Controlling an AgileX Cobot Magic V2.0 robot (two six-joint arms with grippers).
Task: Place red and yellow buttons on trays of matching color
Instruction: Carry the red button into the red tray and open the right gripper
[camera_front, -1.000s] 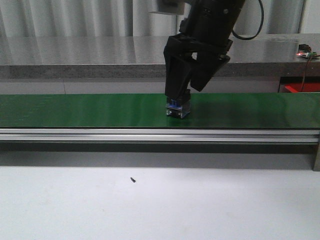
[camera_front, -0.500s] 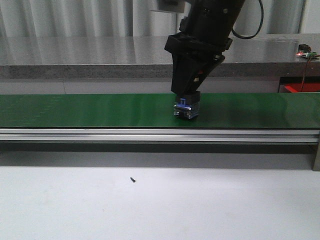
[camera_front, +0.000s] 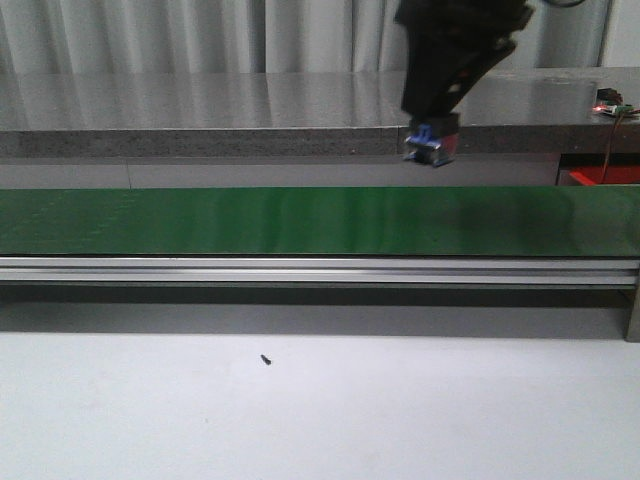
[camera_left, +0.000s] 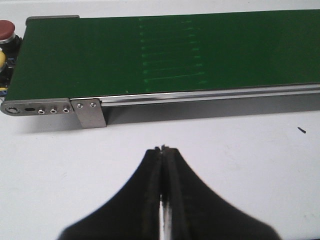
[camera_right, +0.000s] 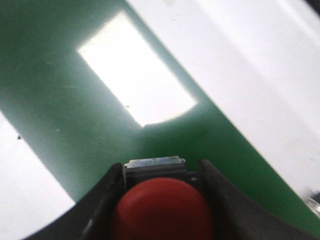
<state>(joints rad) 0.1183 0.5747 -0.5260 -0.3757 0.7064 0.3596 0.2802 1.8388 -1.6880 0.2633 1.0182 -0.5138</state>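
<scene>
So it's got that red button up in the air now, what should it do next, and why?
Probably carry it sideways toward the red tray, which is partly in view here. The right gripper is shut on the red button and holds it well clear above the green belt, so nothing blocks the move.

Right gripper lifted red button off belt.

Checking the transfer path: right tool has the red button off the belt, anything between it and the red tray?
Cannot confirm. The right tool holds the red button above the green belt, with nothing visible around it. Only part of the tray shows in any view, so the rest of the path cannot be judged.
</scene>
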